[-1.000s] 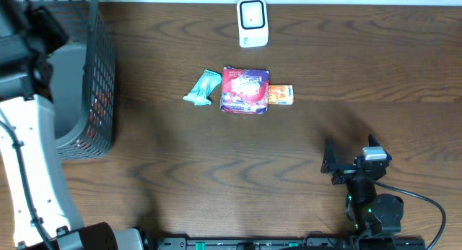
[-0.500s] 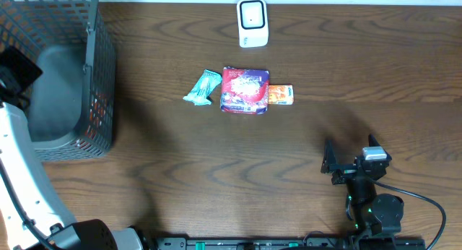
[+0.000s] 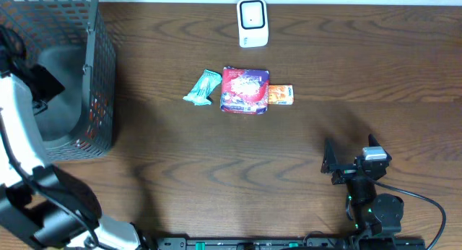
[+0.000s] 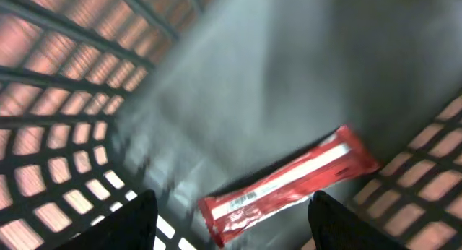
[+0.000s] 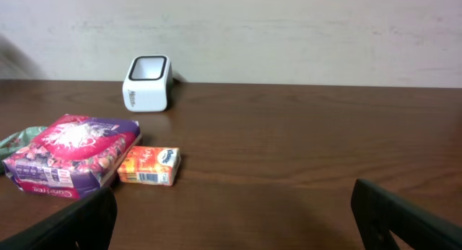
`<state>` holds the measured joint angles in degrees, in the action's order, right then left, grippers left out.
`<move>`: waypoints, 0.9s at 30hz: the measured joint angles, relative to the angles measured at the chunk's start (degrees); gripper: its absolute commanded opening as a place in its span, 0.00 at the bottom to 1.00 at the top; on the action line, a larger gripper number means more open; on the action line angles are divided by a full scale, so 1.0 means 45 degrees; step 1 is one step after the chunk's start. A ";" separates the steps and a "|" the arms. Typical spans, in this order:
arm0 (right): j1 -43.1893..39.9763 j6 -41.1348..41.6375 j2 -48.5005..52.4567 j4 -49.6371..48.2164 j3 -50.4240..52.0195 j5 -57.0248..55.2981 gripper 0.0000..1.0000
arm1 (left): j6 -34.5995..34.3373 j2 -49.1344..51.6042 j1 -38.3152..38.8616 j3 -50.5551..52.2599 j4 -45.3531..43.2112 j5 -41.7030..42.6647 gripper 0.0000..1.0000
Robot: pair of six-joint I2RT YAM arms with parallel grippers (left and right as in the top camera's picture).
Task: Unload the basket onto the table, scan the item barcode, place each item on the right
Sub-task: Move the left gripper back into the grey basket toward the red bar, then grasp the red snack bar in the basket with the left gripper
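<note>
1 white scanner [image 3: 253, 22]; 1 wire basket [image 3: 101, 62]; 1 teal packet [image 3: 202, 87]; 1 red-purple pouch [image 3: 245, 89]; 1 orange carton [image 3: 281, 95]; 1 red wrapper [image 4: 285, 185] inside basket.

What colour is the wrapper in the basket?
Wrapper: red, white stripe; clearest in left wrist view.

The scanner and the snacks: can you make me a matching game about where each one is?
Things:
1. white scanner
2. teal packet
3. orange carton
4. red wrapper

Places:
A. lying inside the wire basket
B. beside the red-and-purple pack, on the side away from the basket
C. alone near the far edge of the table
D. between the basket and the red-and-purple pack

Pairs: 1-C, 2-D, 3-B, 4-A
</note>
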<state>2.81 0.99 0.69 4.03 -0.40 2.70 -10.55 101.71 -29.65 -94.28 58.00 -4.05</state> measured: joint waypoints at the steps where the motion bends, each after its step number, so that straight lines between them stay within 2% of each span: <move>1: 0.0000 0.0000 0.0000 0.0000 0.0000 0.0000 0.99 | 0.0063 0.0170 0.0000 0.0015 0.0141 0.0126 0.66; 10: 0.0000 0.0000 0.0000 0.0000 0.0000 0.0000 0.99 | 0.1044 0.0714 0.0005 0.0024 0.1763 0.1224 0.66; 27: 0.0000 0.0005 0.0000 0.0000 0.0000 0.0000 0.99 | 0.1739 0.3128 0.0005 0.0019 0.1826 0.1447 0.66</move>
<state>2.81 1.02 0.69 4.03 -0.40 2.70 -2.72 115.79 -29.63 -94.19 66.22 2.46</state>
